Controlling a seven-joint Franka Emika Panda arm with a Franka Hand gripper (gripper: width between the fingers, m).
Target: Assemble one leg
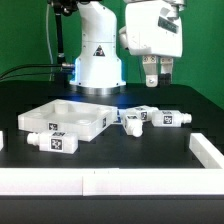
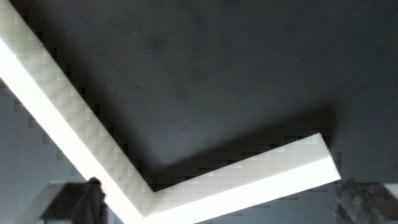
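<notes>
I see the gripper (image 1: 157,80) hanging above the black table (image 1: 150,150), at about two o'clock from the white tabletop (image 1: 60,125). Its fingers (image 2: 75,197) are spread wide with nothing between them.

The leg (image 1: 134,118) lies on its side on the table at three o'clock from the tabletop, just beside it, below the gripper and well apart from it. A second leg (image 1: 171,118) lies at three o'clock from the first. They are near each other, though I can't tell from here whether they touch. A third leg (image 1: 51,143) lies at seven o'clock from the tabletop, close to its front wall.

A white rail (image 1: 100,182) runs along the table's six o'clock edge. My wrist camera shows a corner of such a rail (image 2: 249,168) on the dark surface, with the fingertips blurred.
</notes>
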